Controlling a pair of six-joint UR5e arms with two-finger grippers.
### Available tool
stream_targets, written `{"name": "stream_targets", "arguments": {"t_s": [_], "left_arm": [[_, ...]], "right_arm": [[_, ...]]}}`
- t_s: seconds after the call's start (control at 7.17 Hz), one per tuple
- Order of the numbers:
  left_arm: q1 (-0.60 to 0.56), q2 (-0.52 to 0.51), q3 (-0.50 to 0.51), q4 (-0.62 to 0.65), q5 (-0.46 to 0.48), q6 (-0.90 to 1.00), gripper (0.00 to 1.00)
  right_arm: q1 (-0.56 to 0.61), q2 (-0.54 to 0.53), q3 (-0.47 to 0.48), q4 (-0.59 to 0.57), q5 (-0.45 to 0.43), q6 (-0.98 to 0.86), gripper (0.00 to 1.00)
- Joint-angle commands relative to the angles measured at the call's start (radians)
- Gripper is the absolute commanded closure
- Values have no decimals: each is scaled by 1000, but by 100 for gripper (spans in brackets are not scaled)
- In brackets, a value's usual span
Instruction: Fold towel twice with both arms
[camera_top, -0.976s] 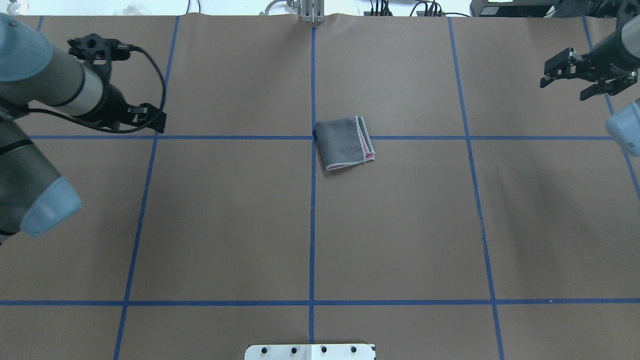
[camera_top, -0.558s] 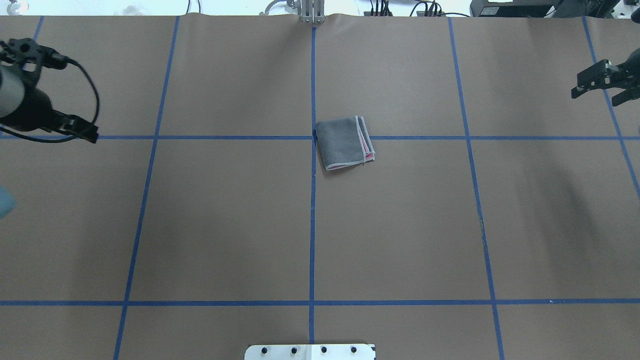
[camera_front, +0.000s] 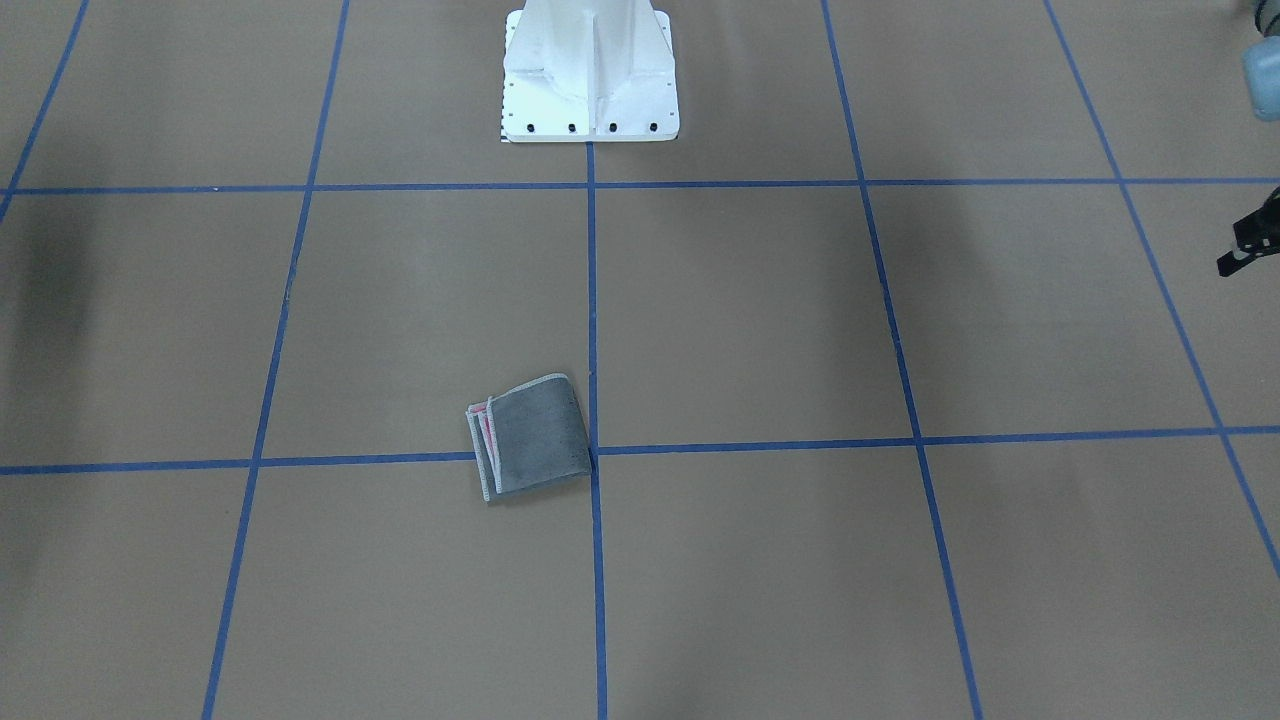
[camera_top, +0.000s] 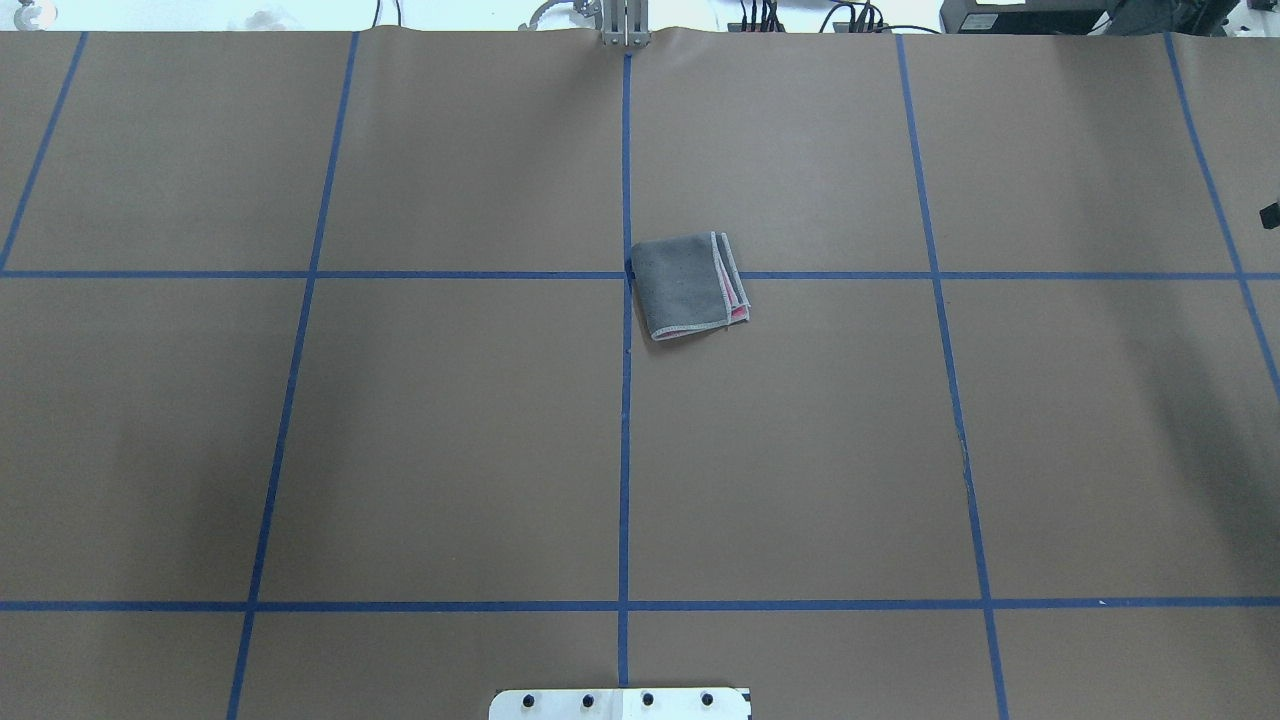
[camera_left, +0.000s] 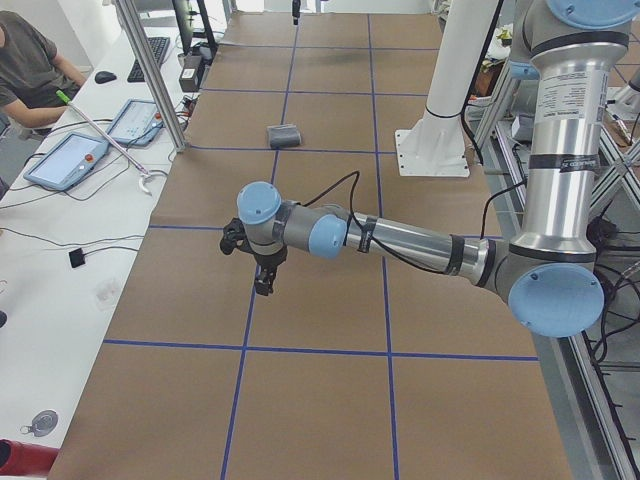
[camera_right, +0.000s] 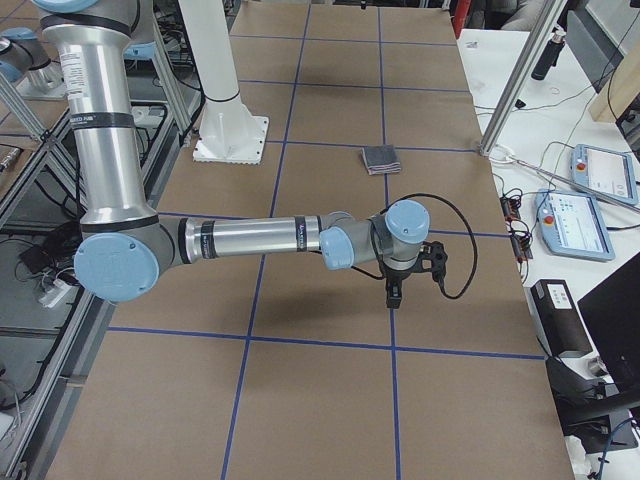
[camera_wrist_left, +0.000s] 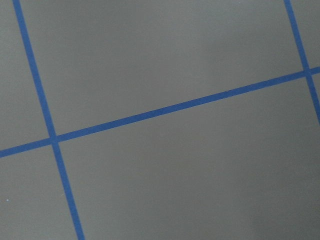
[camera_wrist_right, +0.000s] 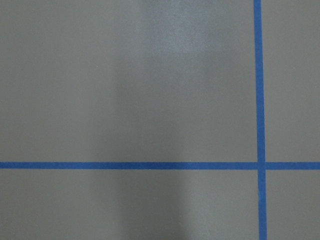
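We see the towel (camera_top: 690, 287) folded small, grey face up with pink peeking at one edge, flat near the table's (camera_top: 450, 450) middle, left gripper (camera_left: 262, 287) and right gripper (camera_right: 393, 296) hanging over opposite table ends, whether their jaws are spread we cannot tell.

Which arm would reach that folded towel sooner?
Probably right, slightly: the towel lies just right of the centre tape line; left gripper and right gripper both hang far off.

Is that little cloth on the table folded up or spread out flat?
Folded. The towel lies as a small grey square, with stacked stitched edges and pink peeking out along one side.
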Motion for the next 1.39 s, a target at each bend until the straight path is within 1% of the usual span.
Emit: {"name": "stream_targets", "arguments": {"t_s": [0.0,0.28,0.56,0.84,1.26], "left_arm": [[-39,18,14,13,3,24,0],[-37,20,-6,10,87,15,0],[-33,6,3,17,90,-7,0],[-33,14,7,17,92,-56,0],[-34,17,-7,14,90,-56,0]], "right_arm": [[18,-5,5,-46,8,-53,0],[12,-3,5,-48,7,-53,0],[27,-5,6,-48,-5,-53,0],[25,-12,8,-57,-50,-57,0],[18,-6,8,-114,-60,-121,0]]}}
